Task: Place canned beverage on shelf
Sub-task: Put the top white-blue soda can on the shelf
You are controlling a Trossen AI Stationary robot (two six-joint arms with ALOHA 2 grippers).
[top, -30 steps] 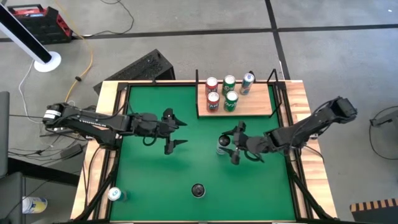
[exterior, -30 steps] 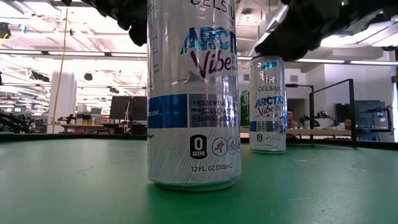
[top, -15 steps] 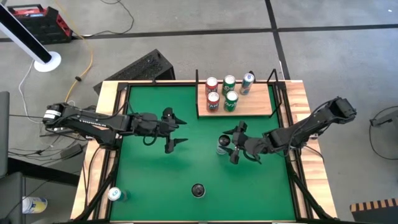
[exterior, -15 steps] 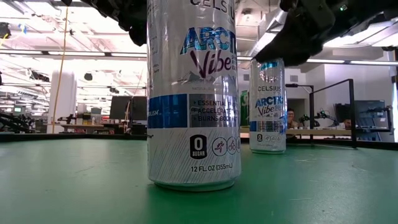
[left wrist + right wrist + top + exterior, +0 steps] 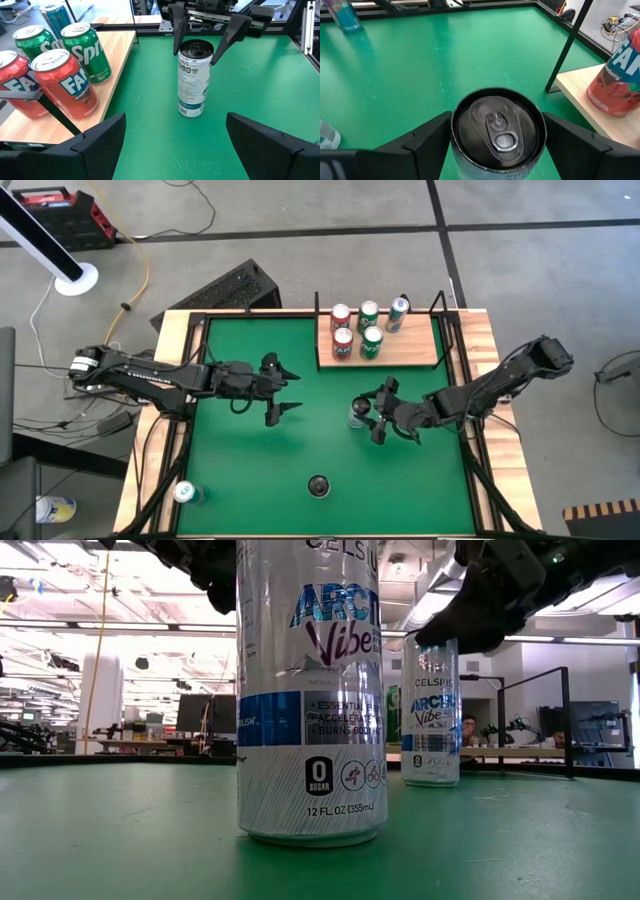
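We see a second white can (image 5: 318,485) standing near the front edge of the green surface (image 5: 250,470) and a third can (image 5: 184,493) at the front left corner. The shelf (image 5: 405,350) holds two red cans (image 5: 342,342), two green cans (image 5: 371,341) and a blue one (image 5: 398,310). Our right hand (image 5: 374,412) straddles the upright target can (image 5: 358,411), fingers apart, mid-surface. The left hand (image 5: 284,392) hovers spread nearby.
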